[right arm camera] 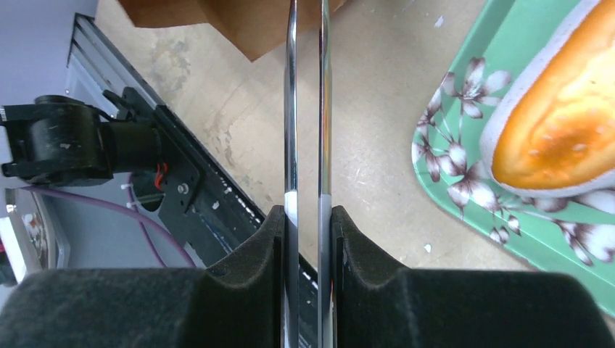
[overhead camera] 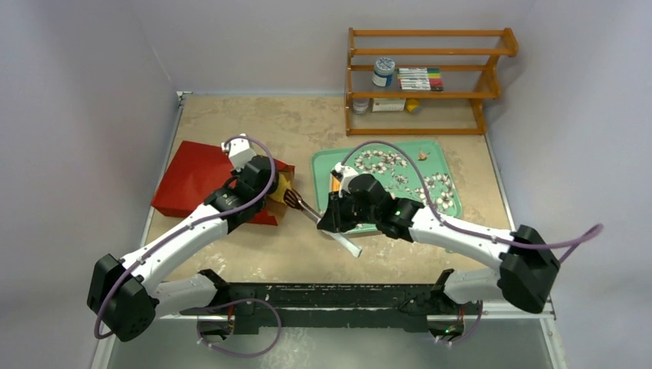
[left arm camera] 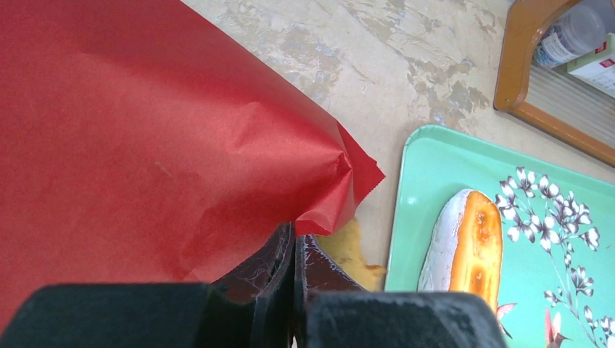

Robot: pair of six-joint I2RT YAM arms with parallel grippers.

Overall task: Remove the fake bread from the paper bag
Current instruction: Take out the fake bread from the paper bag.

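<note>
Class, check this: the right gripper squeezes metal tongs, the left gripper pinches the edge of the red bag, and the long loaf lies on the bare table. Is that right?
No. The long loaf lies on the green tray, not the bare table, as the left wrist view shows. The right gripper does squeeze the metal tongs, and the left gripper does pinch the edge of the red bag.

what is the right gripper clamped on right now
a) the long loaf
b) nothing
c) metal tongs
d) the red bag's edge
c: in the right wrist view the right gripper squeezes the two arms of the metal tongs between its pads, while the long loaf lies apart on the green tray.
</note>
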